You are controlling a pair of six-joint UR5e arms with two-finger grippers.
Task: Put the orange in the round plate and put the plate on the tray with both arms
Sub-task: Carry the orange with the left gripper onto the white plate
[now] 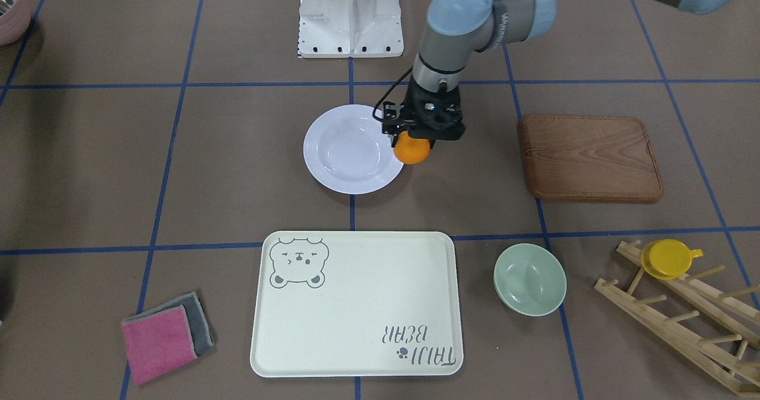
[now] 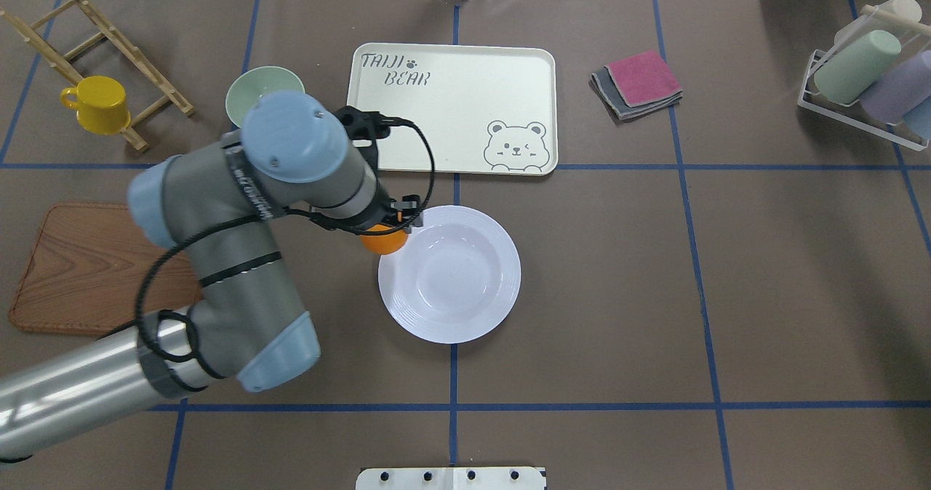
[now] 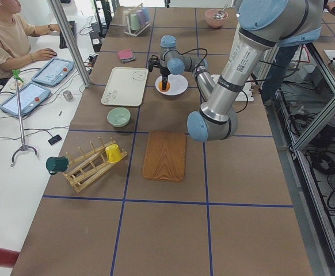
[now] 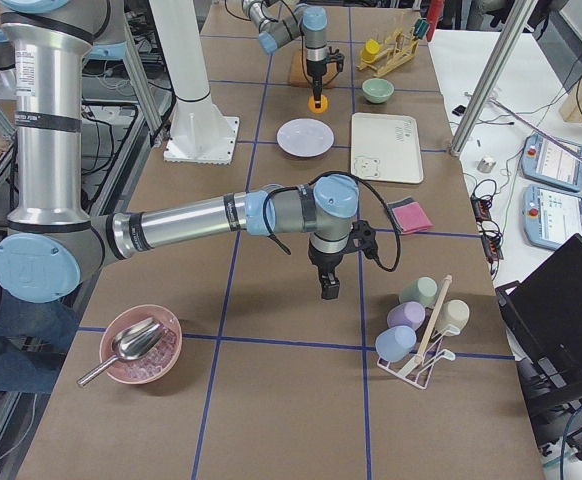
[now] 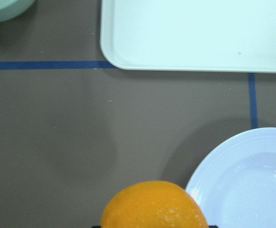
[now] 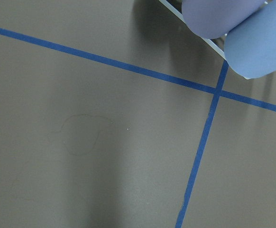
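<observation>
My left gripper (image 1: 418,140) is shut on the orange (image 1: 411,152), which hangs from its black fingers just above the rim of the round plate (image 1: 350,177), on the side nearer the wooden board. The left wrist view shows the orange (image 5: 154,205) at the bottom with the white plate (image 5: 244,185) to its right. The plate holds nothing. The cream tray (image 1: 356,323) with the bear drawing lies bare, one grid line beyond the plate. My right gripper (image 4: 328,287) shows only in the exterior right view, low over bare table far from the plate; I cannot tell its state.
A brown wooden board (image 1: 591,158) lies beside the left arm. A pale green bowl (image 1: 529,278) sits next to the tray, with a wooden rack and a yellow cup (image 1: 670,259) beyond it. Folded cloths (image 1: 166,335) lie past the tray's other end. A cup rack (image 2: 865,75) stands near the right gripper.
</observation>
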